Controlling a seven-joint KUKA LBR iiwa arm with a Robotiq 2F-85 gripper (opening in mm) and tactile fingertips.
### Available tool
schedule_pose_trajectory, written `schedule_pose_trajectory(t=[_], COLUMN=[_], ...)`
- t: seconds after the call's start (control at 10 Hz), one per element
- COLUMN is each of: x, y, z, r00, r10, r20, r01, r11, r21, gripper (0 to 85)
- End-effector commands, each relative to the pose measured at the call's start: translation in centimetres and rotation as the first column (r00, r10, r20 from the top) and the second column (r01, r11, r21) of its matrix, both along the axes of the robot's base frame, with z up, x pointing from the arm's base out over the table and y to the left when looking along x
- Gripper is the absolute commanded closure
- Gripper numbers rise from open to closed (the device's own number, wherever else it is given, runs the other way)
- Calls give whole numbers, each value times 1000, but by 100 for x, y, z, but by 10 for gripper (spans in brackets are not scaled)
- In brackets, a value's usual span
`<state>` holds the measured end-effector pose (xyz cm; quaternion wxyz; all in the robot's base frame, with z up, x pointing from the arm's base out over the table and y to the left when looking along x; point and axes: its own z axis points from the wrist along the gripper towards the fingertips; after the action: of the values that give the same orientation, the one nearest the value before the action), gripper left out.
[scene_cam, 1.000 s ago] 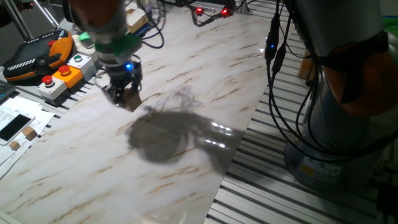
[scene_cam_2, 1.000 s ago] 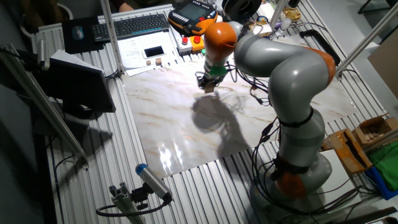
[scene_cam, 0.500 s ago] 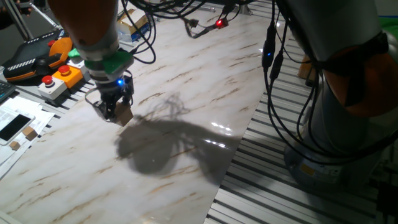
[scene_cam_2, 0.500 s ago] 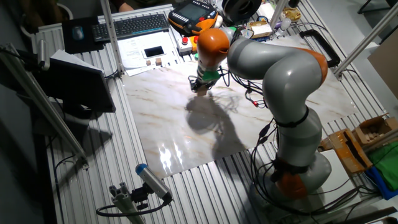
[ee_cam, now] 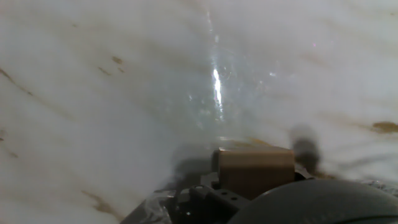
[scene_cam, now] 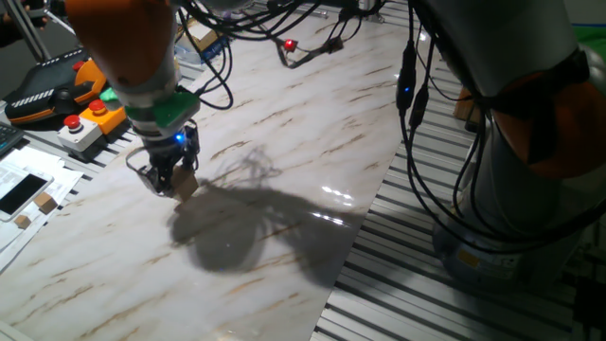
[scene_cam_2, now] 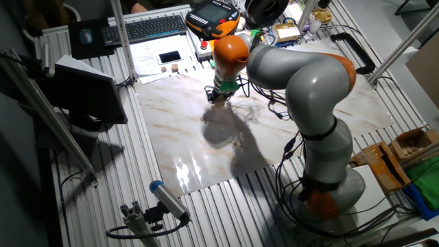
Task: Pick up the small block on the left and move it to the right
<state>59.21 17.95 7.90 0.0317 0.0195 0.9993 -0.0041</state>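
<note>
Pincer [scene_cam: 169, 182] clenched on the small block [scene_cam: 186, 182], held above the marble tabletop [scene_cam: 284, 133].

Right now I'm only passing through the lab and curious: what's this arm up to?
The KUKA arm's gripper has its jaws shut on a small light-tan wooden block and holds it low over the marble-patterned tabletop. The hand view shows the block gripped, with the marble surface beyond it. The phone and papers lie off the board's edge, untouched.
</note>
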Motion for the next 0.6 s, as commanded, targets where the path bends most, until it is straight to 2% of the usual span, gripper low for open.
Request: schedule_pose_trajectory(t=[0.0,0.5], x=[2,12], y=[16,41], z=[-28,-171], r00=[1000,1000], r10=[11,12], r20=[0,9], r01=[-11,-12], r11=[1000,1000], r21=[-16,-2], gripper=[843,843])
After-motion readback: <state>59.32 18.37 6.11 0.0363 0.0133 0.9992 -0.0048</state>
